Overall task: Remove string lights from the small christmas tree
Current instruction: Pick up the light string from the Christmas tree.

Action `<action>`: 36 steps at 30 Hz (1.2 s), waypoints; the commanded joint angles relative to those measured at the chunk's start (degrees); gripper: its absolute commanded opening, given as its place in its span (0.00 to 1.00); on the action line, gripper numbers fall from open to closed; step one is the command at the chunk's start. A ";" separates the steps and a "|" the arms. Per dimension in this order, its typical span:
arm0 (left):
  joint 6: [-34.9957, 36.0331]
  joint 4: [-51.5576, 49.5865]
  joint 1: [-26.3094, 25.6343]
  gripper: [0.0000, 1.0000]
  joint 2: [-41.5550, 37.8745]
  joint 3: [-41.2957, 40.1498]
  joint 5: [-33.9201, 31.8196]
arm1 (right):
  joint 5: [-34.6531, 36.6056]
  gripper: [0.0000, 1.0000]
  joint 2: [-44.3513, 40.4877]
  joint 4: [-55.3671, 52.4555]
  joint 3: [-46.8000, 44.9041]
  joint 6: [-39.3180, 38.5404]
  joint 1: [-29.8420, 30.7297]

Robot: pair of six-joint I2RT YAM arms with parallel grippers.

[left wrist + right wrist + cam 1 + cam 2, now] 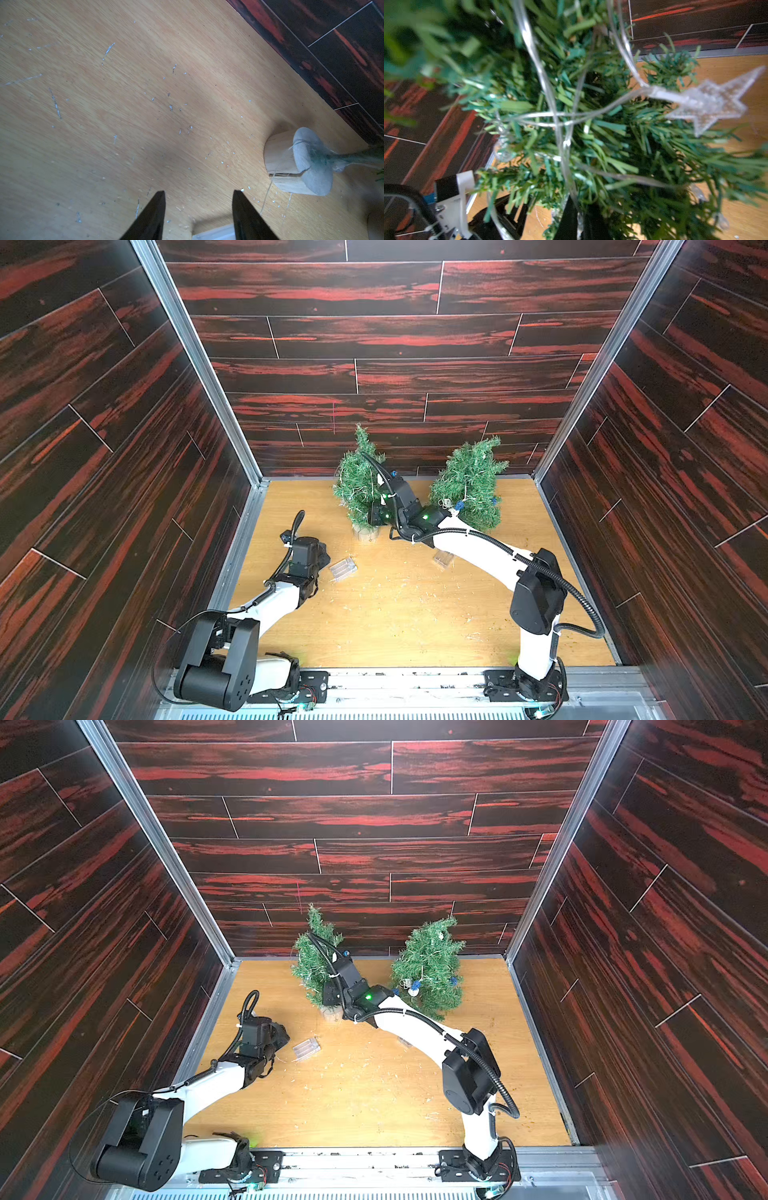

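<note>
Two small christmas trees stand at the back in both top views. The left tree (358, 483) carries string lights, a clear strand (545, 83) with a silvery star (714, 101). My right gripper (578, 209) is pushed into its lower branches, shut on that strand; a top view shows it low on the tree (374, 512). The right tree (469, 485) bears a strand with blue and white balls (457, 506). My left gripper (198, 193) hovers open just above the table, a clear battery box (343, 568) lying just beside it.
The left tree's wooden stump base (286, 162) stands beside my left gripper, with a thin wire (268, 191) trailing off it. A second clear battery box (444, 559) lies partly under the right arm. Dark panelled walls (374, 377) close in three sides of the wooden table (395, 614).
</note>
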 commanded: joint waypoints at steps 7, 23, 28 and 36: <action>-0.47 0.03 -0.21 0.55 0.01 1.27 -0.60 | 1.07 0.09 -4.60 -3.49 3.35 -2.30 0.40; -0.30 -0.05 -0.22 0.55 -0.04 1.44 -0.57 | -0.14 0.09 -6.27 -6.38 7.14 -2.38 0.41; -0.22 -0.10 -0.22 0.55 -0.14 1.44 -0.69 | 3.69 0.08 -9.11 -7.75 6.95 -4.89 0.35; -0.21 -0.14 -0.31 0.55 -0.40 1.18 -0.88 | 4.91 0.06 -7.91 -12.48 14.44 -7.75 -2.83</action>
